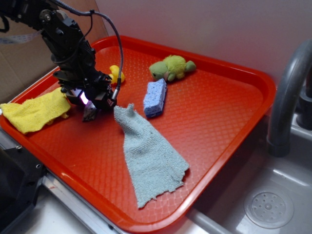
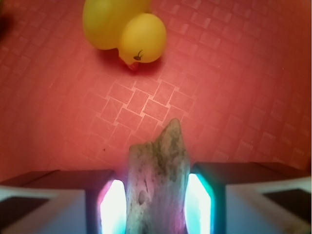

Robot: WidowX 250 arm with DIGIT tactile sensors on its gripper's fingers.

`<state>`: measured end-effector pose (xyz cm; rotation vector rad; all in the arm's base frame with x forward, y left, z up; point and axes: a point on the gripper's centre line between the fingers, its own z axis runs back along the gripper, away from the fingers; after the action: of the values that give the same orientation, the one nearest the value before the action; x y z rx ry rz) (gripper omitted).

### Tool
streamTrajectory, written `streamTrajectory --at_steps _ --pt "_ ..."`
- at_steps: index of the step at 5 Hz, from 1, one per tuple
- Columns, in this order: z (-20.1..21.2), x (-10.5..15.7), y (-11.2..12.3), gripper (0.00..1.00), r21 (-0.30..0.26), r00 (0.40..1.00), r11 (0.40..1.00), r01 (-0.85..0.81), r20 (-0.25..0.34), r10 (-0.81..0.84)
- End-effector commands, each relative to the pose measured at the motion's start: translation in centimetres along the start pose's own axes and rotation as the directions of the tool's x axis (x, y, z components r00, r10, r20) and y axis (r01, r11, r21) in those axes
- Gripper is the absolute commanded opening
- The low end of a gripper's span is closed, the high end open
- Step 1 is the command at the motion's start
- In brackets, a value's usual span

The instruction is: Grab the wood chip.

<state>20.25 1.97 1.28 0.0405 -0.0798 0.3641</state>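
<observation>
Red grid-textured tray (image 1: 219, 112), yellow rubber duck (image 2: 124, 29), blue sponge (image 1: 155, 97), grey-brown wood chip (image 2: 158, 180), green plush turtle (image 1: 171, 67), yellow cloth (image 1: 34, 111), grey-blue cloth (image 1: 148, 156)

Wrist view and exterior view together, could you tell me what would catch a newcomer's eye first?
In the wrist view, the wood chip fills the foreground, clamped between the end effector's glowing pads. Behind it sits the yellow rubber duck. From outside, the bright red tray dominates, with a grey-blue cloth spread mid-tray.

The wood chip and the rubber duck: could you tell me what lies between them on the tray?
Nothing: the wrist view shows only bare red tray between the wood chip, held between the gripper pads, and the duck.
</observation>
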Motion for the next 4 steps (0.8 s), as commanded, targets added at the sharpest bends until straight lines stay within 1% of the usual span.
streamTrajectory --at_steps 1,2,3,4 --pt "7.6 -2.0 -0.1 0.0 0.012 0.998 0.998 0.068 0.009 -0.068" --pt "12.5 -1.2 -1.2 0.0 -0.019 0.994 0.994 0.11 0.019 -0.11" --pt "17.6 -0.4 -1.0 0.0 -0.062 0.988 0.992 0.108 0.117 -0.1" --pt "22.5 0.2 -0.3 0.0 -0.117 0.99 0.985 0.129 0.073 -0.121"
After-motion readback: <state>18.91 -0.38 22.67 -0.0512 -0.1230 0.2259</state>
